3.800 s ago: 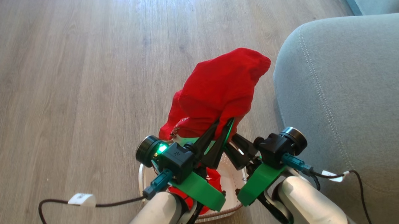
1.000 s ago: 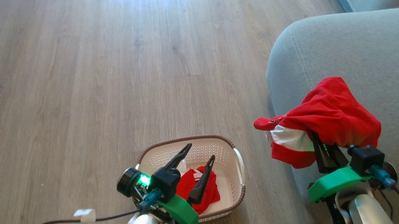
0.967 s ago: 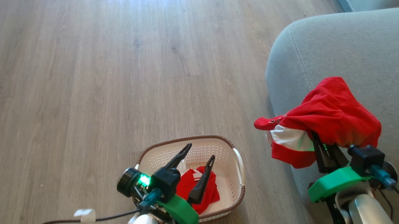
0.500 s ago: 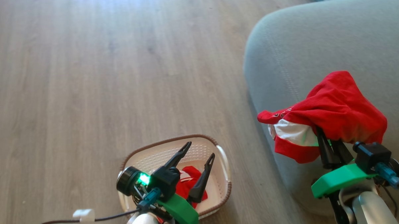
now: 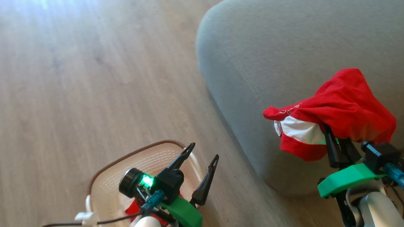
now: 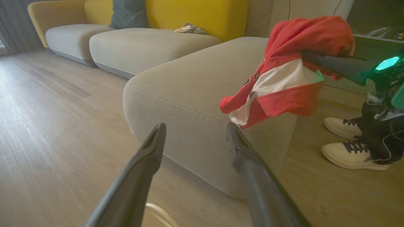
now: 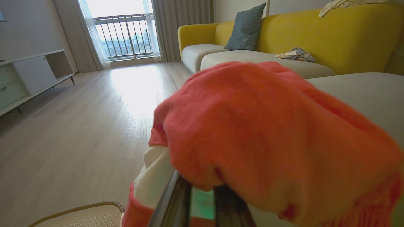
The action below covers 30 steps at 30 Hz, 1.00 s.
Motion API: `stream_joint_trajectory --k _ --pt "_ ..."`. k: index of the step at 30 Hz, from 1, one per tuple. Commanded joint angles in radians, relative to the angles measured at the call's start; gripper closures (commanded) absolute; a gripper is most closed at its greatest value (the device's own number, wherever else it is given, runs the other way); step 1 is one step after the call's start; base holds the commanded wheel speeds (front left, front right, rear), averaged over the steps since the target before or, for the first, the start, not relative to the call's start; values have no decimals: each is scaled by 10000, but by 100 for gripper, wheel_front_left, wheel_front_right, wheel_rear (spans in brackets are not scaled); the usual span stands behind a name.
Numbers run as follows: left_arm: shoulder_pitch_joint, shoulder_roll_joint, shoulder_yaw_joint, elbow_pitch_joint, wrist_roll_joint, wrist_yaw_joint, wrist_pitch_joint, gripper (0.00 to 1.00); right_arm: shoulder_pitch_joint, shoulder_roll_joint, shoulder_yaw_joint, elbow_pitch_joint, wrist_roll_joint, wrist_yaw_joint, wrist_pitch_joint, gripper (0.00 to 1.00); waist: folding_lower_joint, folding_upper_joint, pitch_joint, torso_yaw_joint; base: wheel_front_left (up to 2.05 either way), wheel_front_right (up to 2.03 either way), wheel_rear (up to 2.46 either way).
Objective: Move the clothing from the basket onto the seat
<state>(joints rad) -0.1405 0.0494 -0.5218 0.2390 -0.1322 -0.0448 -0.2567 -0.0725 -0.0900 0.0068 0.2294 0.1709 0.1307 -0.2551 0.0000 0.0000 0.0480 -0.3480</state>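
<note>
One red garment with a white band (image 5: 342,103) hangs draped over my right gripper (image 5: 332,139), which is shut on it above the near corner of the grey-green seat (image 5: 280,47). In the right wrist view the garment (image 7: 268,135) covers the fingertips. My left gripper (image 5: 203,152) stands open and holds nothing, just above the right end of the cream basket (image 5: 104,167). A second red garment (image 5: 132,207) lies in the basket, mostly hidden behind my left wrist. In the left wrist view, the held garment (image 6: 290,72) hangs beside the seat's edge (image 6: 189,88).
Wood floor lies left of the seat. A person's pale shoes (image 6: 350,154) stand on the floor to the right of the seat. Farther off are a yellow sofa (image 7: 315,34) with a blue-grey pillow (image 7: 246,28), and a low cabinet (image 7: 28,75) along the left wall.
The head camera has swung right, so basket and seat slide left in the picture. Earlier both grippers held the garment over the basket; now the right alone holds it over the seat.
</note>
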Motion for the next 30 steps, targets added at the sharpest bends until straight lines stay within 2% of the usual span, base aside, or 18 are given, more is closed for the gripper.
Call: stream_joint_trajectory --k 1,9,21,30 --pt "-426 8 256 -400 38 77 -51 0 -459 -124 228 -398 -52 0 -67 100 0 0 160 -633 0 0 0" --pt "-625 8 194 -425 101 47 -51 0 -436 -77 104 -594 -28 0 -67 100 0 0 541 -1800 0 0 0" --pt "-1332 8 -109 5 303 -475 -51 0 256 314 -941 -1424 -71 0 -67 100 0 0 1062 -2053 0 0 0" --pt "-1515 8 -294 70 245 -565 -51 0 425 391 -1150 -1666 -56 0 -67 100 0 0 1164 -2081 0 0 0"
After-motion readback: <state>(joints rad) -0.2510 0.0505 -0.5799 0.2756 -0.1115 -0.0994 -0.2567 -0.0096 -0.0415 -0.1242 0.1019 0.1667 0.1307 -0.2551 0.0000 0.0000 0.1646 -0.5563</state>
